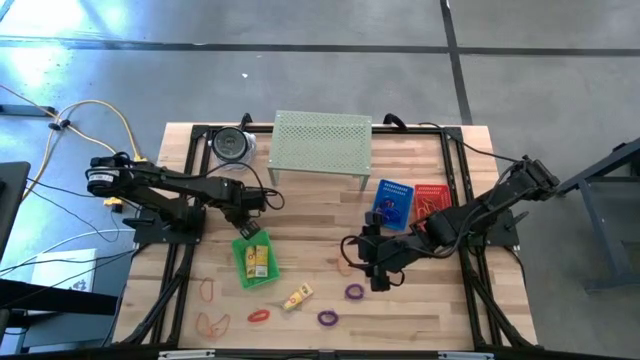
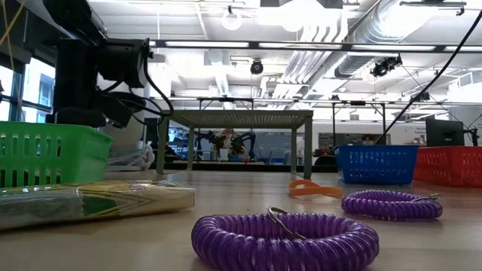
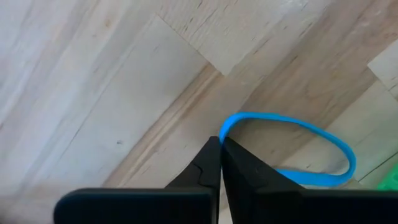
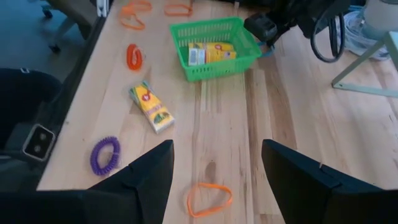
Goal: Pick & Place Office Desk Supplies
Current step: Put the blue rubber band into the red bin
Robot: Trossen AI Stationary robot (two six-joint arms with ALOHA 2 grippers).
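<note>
Blue band (image 3: 292, 146): loop on the wooden table (image 3: 93, 93), one end pinched in the left gripper (image 3: 221, 152), beside the green basket (image 1: 254, 260). Orange band (image 4: 209, 198): under the right gripper (image 4: 214, 165), fingers spread, not touching.

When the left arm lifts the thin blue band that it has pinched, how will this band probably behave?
The left pincer is shut on one side of the thin blue rubber-like band, and the rest lies as an open loop on the wooden table. It will probably hang limp and stretch narrower, not keep that shape. It looks very light. Being so thin, it might slip out.
</note>
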